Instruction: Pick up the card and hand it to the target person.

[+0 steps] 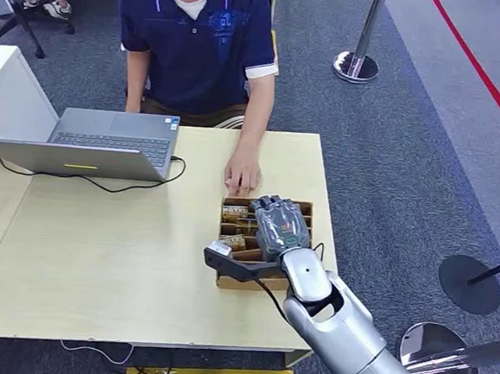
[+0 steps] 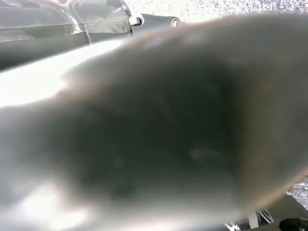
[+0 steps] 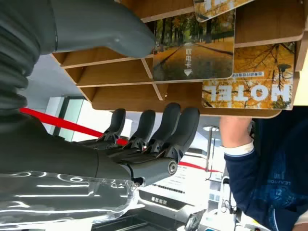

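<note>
Right hand (image 1: 282,227) poised over slotted wooden card box (image 1: 306,210) on pale wooden surface (image 1: 132,247), fingers (image 3: 165,127) spread, empty. Autumn-print hotel cards (image 3: 194,53) stand in slots, edges exposed for pinching. Person's hand (image 1: 242,173) waits beside box.

1. The right hand (image 1: 282,227) covers most of the slotted wooden card box (image 1: 306,210).
2. The left wrist view is blurred by a close grey surface.
3. The seated person's blue polo shirt (image 1: 196,44) is cut off at the far edge.

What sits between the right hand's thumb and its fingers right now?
In the right wrist view, the wooden card rack and the edge of an autumn-road card lie between thumb and fingers; no grip yet.
</note>
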Robot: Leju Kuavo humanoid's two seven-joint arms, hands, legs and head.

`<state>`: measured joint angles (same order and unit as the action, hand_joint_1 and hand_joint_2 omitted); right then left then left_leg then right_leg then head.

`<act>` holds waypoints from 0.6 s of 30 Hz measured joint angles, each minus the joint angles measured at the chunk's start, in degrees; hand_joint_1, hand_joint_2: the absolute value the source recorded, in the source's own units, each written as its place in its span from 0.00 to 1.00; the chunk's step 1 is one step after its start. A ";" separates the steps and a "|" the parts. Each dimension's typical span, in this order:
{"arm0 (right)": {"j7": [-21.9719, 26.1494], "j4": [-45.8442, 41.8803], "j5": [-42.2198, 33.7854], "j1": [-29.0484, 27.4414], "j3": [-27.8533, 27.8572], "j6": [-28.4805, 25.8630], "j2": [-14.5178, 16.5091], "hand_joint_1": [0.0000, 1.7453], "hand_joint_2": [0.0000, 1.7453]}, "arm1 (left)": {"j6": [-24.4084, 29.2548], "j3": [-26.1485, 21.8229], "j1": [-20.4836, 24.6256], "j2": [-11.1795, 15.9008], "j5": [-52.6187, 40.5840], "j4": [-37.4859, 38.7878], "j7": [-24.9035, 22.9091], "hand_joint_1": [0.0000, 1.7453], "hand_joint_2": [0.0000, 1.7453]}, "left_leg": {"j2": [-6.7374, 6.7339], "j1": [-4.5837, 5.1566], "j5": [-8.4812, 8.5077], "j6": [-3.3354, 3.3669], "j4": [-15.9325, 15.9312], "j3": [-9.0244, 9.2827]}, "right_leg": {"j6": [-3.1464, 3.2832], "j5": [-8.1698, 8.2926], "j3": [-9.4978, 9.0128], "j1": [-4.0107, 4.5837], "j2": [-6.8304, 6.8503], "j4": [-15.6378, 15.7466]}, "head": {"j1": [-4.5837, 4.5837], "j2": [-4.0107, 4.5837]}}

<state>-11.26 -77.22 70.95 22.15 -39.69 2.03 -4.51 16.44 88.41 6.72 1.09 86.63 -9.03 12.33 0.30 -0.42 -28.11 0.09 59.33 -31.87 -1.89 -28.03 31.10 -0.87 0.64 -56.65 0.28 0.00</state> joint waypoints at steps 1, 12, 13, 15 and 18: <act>-0.01 0.08 0.00 0.00 0.02 0.00 0.00 0.42 1.00 | 0.00 0.01 0.00 0.00 0.00 0.00 -0.01 0.00 0.00 | 0.00 0.00 0.00 0.00 0.00 0.00 | 0.00 0.00 0.00 0.00 0.00 0.00 | 0.00 0.00; -0.04 1.19 -0.14 -0.01 0.09 -0.04 0.03 0.46 1.00 | 0.00 0.01 0.00 0.00 -0.12 0.00 -0.17 0.00 0.00 | 0.00 0.00 0.00 0.00 0.00 0.00 | 0.00 0.00 0.00 0.00 0.00 0.00 | 0.00 0.00; -0.02 1.25 -0.14 -0.01 0.09 -0.05 0.03 0.46 1.00 | 0.00 0.01 0.00 0.00 -0.17 0.00 -0.17 0.00 0.00 | 0.00 0.00 0.00 0.00 0.00 0.00 | 0.00 0.00 0.00 0.00 0.00 0.00 | 0.01 0.00; 0.04 1.37 -0.15 -0.02 0.09 -0.08 0.03 0.47 1.00 | 0.00 0.02 0.00 0.00 -0.23 0.00 -0.17 0.00 0.00 | 0.00 0.00 0.00 0.00 0.00 0.00 | 0.00 0.00 0.00 0.00 0.00 0.00 | 0.01 0.00; 0.08 1.44 -0.15 -0.02 0.09 -0.13 0.03 0.50 1.00 | 0.00 0.02 0.00 0.01 -0.23 0.00 -0.17 0.00 0.00 | 0.00 0.00 0.00 0.00 0.00 0.00 | 0.00 0.00 0.00 0.00 0.00 0.00 | 0.00 0.00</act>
<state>-11.17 -75.78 70.79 22.14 -39.60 1.91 -4.48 16.44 88.43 6.72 1.10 86.40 -9.03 12.15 0.30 -0.42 -28.11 0.09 59.33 -31.87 -1.89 -28.03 31.10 -0.88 0.64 -56.65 0.29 0.00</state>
